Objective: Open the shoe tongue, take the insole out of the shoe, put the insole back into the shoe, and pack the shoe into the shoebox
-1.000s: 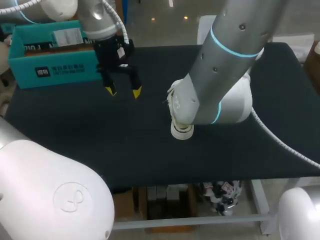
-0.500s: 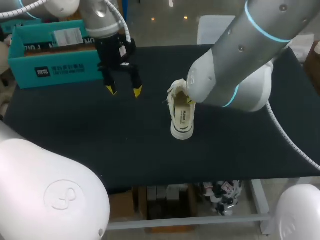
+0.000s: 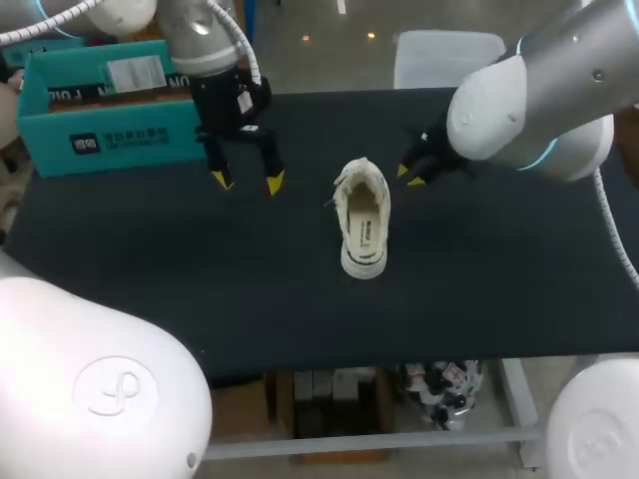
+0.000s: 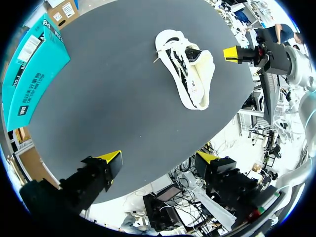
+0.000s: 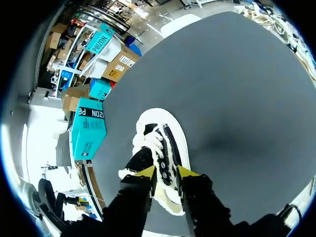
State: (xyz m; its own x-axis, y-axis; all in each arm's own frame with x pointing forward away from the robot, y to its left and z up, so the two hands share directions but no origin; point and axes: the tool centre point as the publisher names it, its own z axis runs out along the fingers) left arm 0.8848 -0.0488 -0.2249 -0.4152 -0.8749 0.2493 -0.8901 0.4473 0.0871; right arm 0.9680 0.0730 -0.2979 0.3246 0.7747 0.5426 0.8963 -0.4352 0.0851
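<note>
Shoe [image 3: 362, 218] on table [image 3: 200, 279], centre. Shoebox [image 3: 100, 110] at its 10 o'clock, left gripper [image 3: 246, 182] between. Right gripper [image 3: 409, 176] at 2 o'clock.

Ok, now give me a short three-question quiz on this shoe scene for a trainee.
1. Short answer: which hangs nearer the teal shoebox, the left gripper or the right gripper?
2. True or false: the white shoe is held in the right gripper.
3. Multiple choice: the white shoe lies A) inside the teal shoebox, B) on the black table, C) between the left gripper's fingers.

Key: 1 left gripper; 2 false, the right gripper is beside the shoe and apart from it; 3 B.
</note>
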